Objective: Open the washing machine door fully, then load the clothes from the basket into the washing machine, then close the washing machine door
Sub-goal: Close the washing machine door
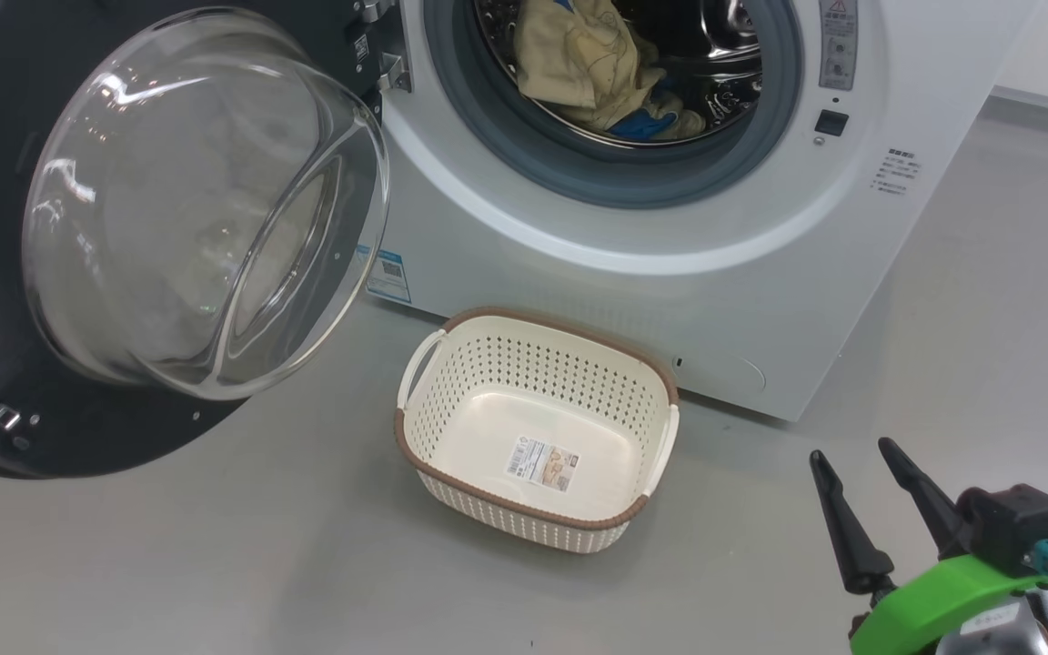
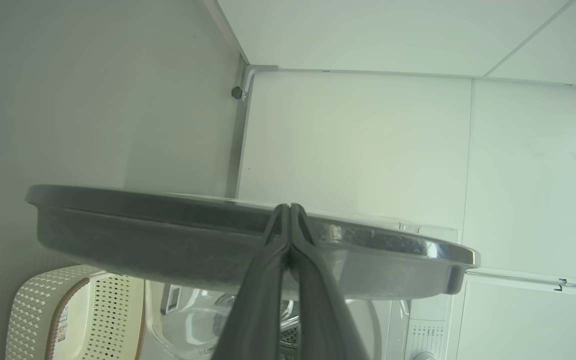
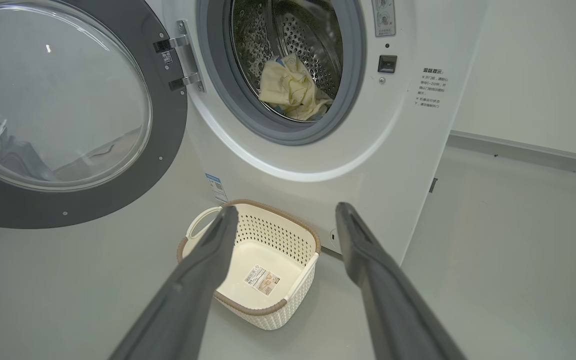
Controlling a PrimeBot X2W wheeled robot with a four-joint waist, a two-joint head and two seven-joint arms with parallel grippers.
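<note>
The right gripper (image 1: 851,450) is seen nearest, low at the right of the head view, with its two dark fingers held well apart and nothing between them; it is poised above the grey floor (image 1: 215,564), near and to the right of the basket (image 1: 538,318). The basket is set upright on the floor just in front of the washing machine (image 1: 670,300), and the label (image 1: 542,464) on its bottom is left uncovered. The washing machine door (image 1: 196,200) is swung wide open to the left on its hinges (image 1: 392,73), its clear glass bowl bulging toward the camera. The clothes (image 1: 579,64) are found inside the steel drum, heaped low behind the grey rubber seal (image 1: 579,177), pale yellow with a blue cuff showing. A blue sticker (image 1: 387,276) is seen low on the machine's front, just left of the basket. The left gripper (image 2: 288,206) is held with its fingers pressed together, its tips seen against the edge of the open door; whether the door is touched cannot be told.
</note>
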